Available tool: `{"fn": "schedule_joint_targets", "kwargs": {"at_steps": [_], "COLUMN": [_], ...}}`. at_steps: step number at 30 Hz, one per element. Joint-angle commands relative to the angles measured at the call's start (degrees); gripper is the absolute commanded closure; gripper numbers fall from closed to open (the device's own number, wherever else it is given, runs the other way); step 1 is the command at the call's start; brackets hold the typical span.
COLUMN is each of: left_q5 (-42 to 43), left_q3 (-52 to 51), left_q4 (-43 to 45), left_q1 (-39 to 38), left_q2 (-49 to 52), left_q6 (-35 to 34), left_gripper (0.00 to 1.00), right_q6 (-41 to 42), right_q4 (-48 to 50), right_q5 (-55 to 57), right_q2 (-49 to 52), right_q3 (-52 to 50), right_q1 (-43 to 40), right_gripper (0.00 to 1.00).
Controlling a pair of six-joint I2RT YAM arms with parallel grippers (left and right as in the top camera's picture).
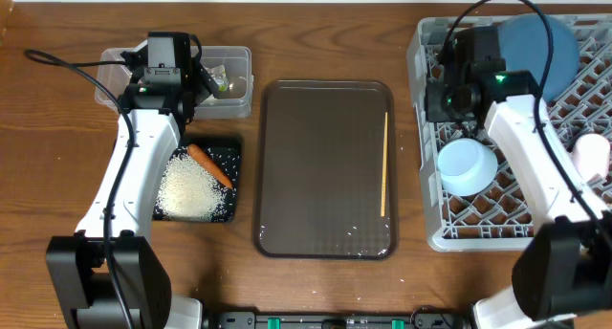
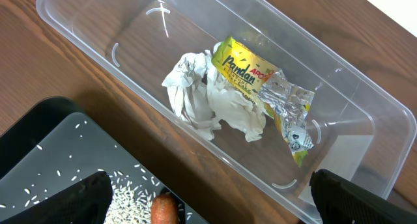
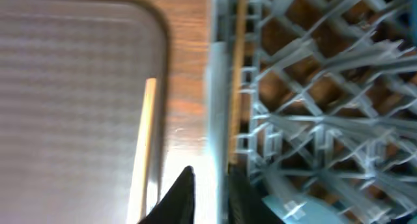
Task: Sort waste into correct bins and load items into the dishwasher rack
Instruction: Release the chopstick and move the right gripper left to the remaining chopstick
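Observation:
My left gripper (image 1: 196, 83) (image 2: 208, 201) is open and empty above the near edge of the clear tub (image 1: 241, 54) (image 2: 78, 28). The tub holds a crumpled tissue (image 2: 202, 100) and the yellow-green wrapper (image 2: 251, 71). The black tray (image 1: 230, 153) (image 2: 39, 133) holds rice (image 1: 186, 190) (image 2: 127, 198) and the carrot (image 1: 208, 164) (image 2: 165, 211). My right gripper (image 1: 451, 107) (image 3: 212, 185) is over the left wall of the grey rack (image 1: 427, 207) (image 3: 313, 120). It is nearly closed, with a chopstick (image 3: 238, 74) running along that wall. The other chopstick (image 1: 384, 166) (image 3: 144, 146) lies on the brown tray.
The brown serving tray (image 1: 316, 166) (image 3: 71, 87) sits mid-table. In the rack are the dark-blue bowl (image 1: 545, 42), the light-blue bowl (image 1: 467, 166) (image 3: 293, 208) and a white cup (image 1: 593, 155). The right wrist view is blurred.

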Motion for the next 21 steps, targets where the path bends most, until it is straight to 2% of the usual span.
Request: {"fn": "schedule_joint_targets", "kwargs": {"at_steps": [1,3,4,9,14,21], "left_q5": [-0.3,-0.3,-0.3,-0.3,-0.3,-0.3], "left_q3": [0.0,0.0,0.0,0.0,0.0,0.0], "left_q4": [0.0,0.0,0.0,0.0,0.0,0.0], "left_q1": [0.0,0.0,0.0,0.0,0.0,0.0], "left_q2": [0.5,0.5,0.5,0.5,0.5,0.5], "left_q6": [0.3,0.3,0.3,0.3,0.3,0.3], "left_gripper": [0.01,0.01,0.0,0.01,0.01,0.01], "right_q6": [4.9,7.1,8.1,14.6,23.5,24.0], "right_q4": [-0.4,-1.4,-2.3,-4.0,-3.7,0.0], "right_q5": [-3.9,-4.0,-3.8,-2.9,4.0,3.7], "right_q2": [-5.6,-6.4,-6.4,-4.8,-2.0,3.3], "right_q3": [0.0,0.0,0.0,-2.6,-6.6,-10.8], "right_q1": [3.6,5.9,7.1,12.7,16.6,17.9], "right_gripper": [0.73,0.62,0.6,0.6,0.59,0.59]}}
